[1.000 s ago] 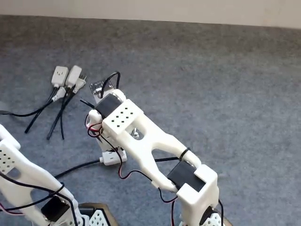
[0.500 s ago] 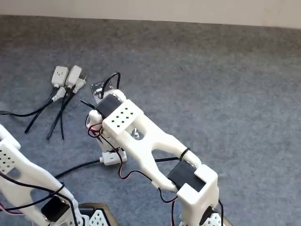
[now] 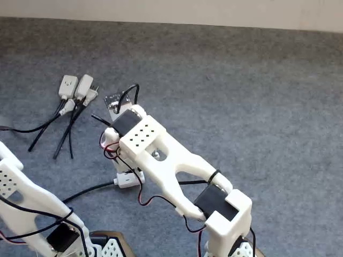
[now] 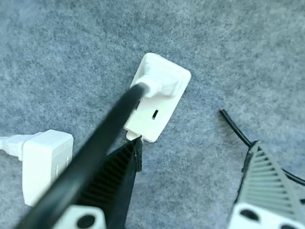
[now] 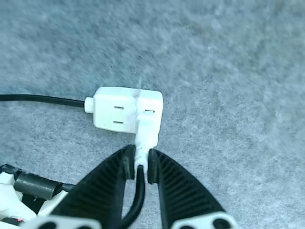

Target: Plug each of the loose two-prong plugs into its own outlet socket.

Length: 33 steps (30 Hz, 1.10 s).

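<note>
Right pincer (image 5: 138, 160) pinching one plug (image 5: 147, 130) seated in socket (image 5: 119, 114); left pincer (image 4: 190, 179) spread; four white cord ends (image 3: 81, 89) clustered apart.

A plug (image 5: 147, 128) sits in the outlet socket (image 5: 125, 114) on the table (image 5: 238, 71).

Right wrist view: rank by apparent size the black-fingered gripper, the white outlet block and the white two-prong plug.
1. Right gripper, largest, though nearness to the camera inflates it.
2. White outlet block.
3. White two-prong plug, gripped by its neck.
</note>
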{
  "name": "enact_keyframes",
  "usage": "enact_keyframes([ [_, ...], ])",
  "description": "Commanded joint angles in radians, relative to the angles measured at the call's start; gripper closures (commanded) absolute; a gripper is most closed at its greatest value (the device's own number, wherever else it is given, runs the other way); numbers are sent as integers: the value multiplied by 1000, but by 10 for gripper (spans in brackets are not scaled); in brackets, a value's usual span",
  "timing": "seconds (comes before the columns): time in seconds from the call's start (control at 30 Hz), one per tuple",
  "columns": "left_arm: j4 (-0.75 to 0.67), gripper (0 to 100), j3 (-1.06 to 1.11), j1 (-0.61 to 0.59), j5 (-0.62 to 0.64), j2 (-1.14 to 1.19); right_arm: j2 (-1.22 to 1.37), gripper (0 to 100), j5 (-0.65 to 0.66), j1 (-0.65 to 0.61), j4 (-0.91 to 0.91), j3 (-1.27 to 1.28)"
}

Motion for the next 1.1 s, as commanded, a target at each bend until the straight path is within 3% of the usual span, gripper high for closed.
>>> enact_keyframes([
  [0.0, 5, 663, -41, -18, -8, -12, -7, 993, -3, -7, -19, 33],
  [0.4, 5, 663, -41, -19, -9, -16, 159, 993, -2, -8, -18, 22],
  [0.57, 14, 662, -44, -15, -11, -19, 122, 987, 103, -28, -16, -30],
  [0.87, 147, 660, -193, -10, -11, -15, -7, 670, 112, -45, -21, -56],
  [1.07, 290, 662, -282, 45, -83, -16, -191, 623, 265, -12, -27, -231],
])
